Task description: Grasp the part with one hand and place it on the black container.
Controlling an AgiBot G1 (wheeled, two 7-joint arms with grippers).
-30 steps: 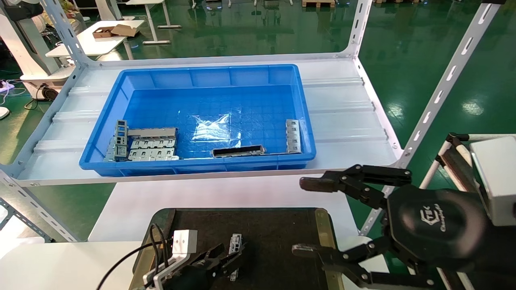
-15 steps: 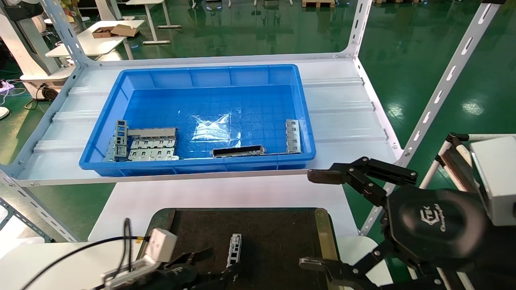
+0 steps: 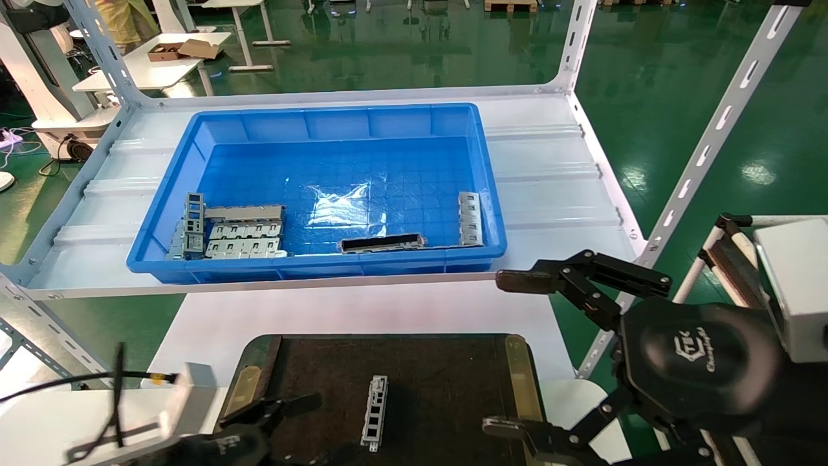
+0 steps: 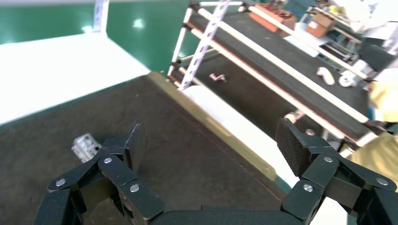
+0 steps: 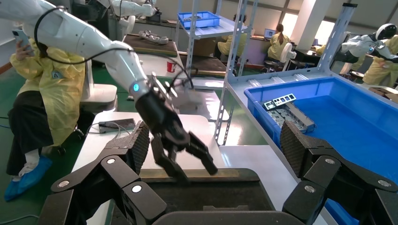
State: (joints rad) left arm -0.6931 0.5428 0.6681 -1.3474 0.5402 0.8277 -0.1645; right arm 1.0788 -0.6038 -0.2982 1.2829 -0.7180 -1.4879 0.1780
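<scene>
already the part (image 3: 375, 411) lay free on the black container (image 3: 446, 382), just beside the spread, empty left tool (image 3: 278, 427); only retreating remained.

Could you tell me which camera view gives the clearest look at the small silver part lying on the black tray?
The head view: the part lies whole on the black container, its window cut-outs visible. The left wrist view shows only one end beside the open left gripper. In the right wrist view I cannot make it out.
</scene>
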